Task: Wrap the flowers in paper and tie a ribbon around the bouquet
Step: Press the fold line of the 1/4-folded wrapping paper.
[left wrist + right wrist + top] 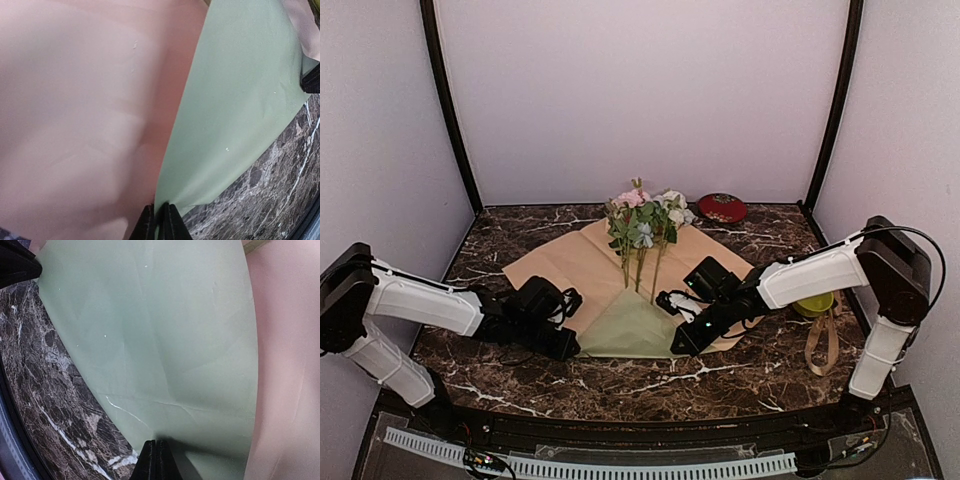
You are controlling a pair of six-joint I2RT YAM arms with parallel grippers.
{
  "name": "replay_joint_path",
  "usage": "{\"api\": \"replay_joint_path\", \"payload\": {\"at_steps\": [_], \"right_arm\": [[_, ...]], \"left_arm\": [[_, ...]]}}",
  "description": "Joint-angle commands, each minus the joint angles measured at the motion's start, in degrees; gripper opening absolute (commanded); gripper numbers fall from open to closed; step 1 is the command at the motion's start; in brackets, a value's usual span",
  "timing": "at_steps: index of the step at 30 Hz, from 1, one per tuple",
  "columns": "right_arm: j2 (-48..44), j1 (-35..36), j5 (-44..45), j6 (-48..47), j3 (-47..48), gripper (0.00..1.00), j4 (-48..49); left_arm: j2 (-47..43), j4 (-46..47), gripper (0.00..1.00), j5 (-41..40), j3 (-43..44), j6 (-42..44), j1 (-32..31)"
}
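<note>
two closed grips — left gripper (159,224) nipping the paper (565,268) at its green flap, right gripper (155,461) likewise

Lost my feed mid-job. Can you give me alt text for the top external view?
The left arm and right arm pinch the near green fold of the paper, jaws shut. The flowers lie on its tan face, stems toward the arms; the ribbon lies far right.

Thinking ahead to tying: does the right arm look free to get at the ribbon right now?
Probably not yet: the right gripper is shut on the paper, and the ribbon lies well behind it, off to the side.
</note>
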Motion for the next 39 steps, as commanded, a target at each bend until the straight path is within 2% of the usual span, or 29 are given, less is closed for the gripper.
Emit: {"api": "replay_joint_path", "payload": {"at_steps": [1, 6, 9, 11, 16, 22, 26, 30, 39], "right_arm": [[0.6, 0.1, 3.4, 0.2, -1.5, 0.0, -5.2], [0.1, 0.1, 3.2, 0.8, -1.9, 0.0, -4.8], [0.1, 0.1, 2.9, 1.2, -1.6, 0.0, -4.5], [0.2, 0.1, 2.2, 1.4, -1.5, 0.0, -4.3], [0.6, 0.2, 1.7, 2.5, -1.7, 0.0, -3.5], [1.6, 0.1, 0.9, 3.1, -1.9, 0.0, -3.2], [1.6, 0.2, 0.5, 3.6, -2.4, 0.0, -2.6], [1.5, 0.1, 0.7, 3.9, -2.9, 0.0, -2.5], [1.8, 0.1, 0.8, 3.2, -2.7, 0.0, -2.8]], "left_arm": [[-3.5, -14.4, 0.07, -7.3, -2.2, -4.5, 0.9], [-10.2, -18.1, 0.11, -13.7, 2.4, -1.2, 0.9], [-12.4, -16.2, 0.12, -12.6, 5.5, 3.4, 0.5], [-11.9, -13.3, 0.11, -11.0, 7.5, 6.7, -2.2], [-3.1, -2.0, 0.09, -8.0, 11.0, 16.8, -11.2], [13.6, 0.7, 0.04, -1.9, 21.1, 20.7, -11.4], [19.5, -0.3, 0.03, -0.4, 26.3, 22.4, -11.4], [20.6, -1.4, 0.03, 1.1, 25.6, 22.6, -11.4], [18.4, -2.6, 0.03, 3.4, 15.2, 15.8, -9.7]]}}
